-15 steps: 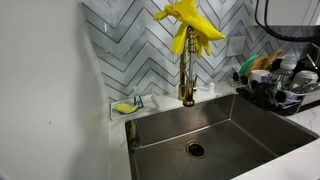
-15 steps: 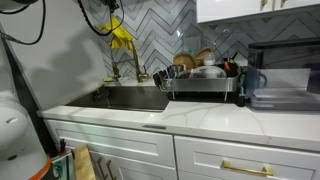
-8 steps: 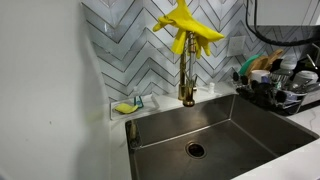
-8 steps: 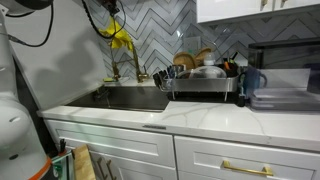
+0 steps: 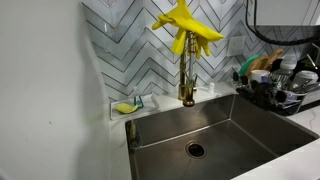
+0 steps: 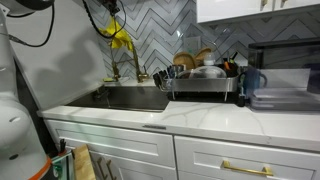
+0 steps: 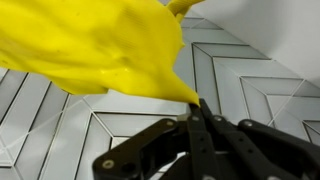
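Note:
A yellow rubber glove (image 5: 184, 28) hangs in the air over the gold faucet (image 5: 187, 78), its fingers drooping down. It shows in both exterior views, small in the one from across the counter (image 6: 120, 38). In the wrist view the glove (image 7: 95, 45) fills the top of the picture. My gripper (image 7: 198, 106) is shut, with a thin tip of the glove pinched between its black fingers. In the exterior views the gripper itself is at or above the top edge and hard to make out.
A steel sink (image 5: 240, 118) with a drain (image 5: 196, 150) lies below the faucet. A small dish with a sponge (image 5: 127, 106) sits at its back left corner. A loaded dish rack (image 5: 280, 88) stands beside the sink (image 6: 203, 78). Herringbone tiles cover the wall behind.
The glove has sunk slightly and shifted a little to the left in an exterior view during the first half second. Since then nothing has moved noticeably.

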`<state>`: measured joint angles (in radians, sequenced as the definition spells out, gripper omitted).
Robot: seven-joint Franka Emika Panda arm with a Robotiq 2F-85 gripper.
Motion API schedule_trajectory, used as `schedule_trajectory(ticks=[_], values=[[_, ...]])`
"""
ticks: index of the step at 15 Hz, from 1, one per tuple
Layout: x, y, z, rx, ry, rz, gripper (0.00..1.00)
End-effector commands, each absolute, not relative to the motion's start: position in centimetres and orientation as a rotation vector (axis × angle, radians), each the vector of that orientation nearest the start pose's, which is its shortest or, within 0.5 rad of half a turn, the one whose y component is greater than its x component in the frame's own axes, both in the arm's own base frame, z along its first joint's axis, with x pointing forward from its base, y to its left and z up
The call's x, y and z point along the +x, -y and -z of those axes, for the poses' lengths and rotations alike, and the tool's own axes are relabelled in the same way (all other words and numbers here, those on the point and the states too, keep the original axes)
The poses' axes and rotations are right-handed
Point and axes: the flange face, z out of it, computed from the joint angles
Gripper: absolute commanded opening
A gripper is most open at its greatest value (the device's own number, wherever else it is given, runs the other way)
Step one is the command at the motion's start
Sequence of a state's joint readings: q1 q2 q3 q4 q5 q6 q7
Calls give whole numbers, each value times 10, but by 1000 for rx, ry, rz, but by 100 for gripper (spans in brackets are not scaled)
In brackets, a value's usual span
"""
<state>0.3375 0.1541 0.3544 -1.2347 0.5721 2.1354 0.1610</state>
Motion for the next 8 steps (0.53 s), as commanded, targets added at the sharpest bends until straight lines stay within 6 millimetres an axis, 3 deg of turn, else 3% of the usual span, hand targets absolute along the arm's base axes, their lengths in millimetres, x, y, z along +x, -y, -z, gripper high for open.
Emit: schedule_trajectory(ticks=[1,8], values=[[486,-405,-779,-2156,504,563,0],[490,-411,-790,-2089,600,687,0]])
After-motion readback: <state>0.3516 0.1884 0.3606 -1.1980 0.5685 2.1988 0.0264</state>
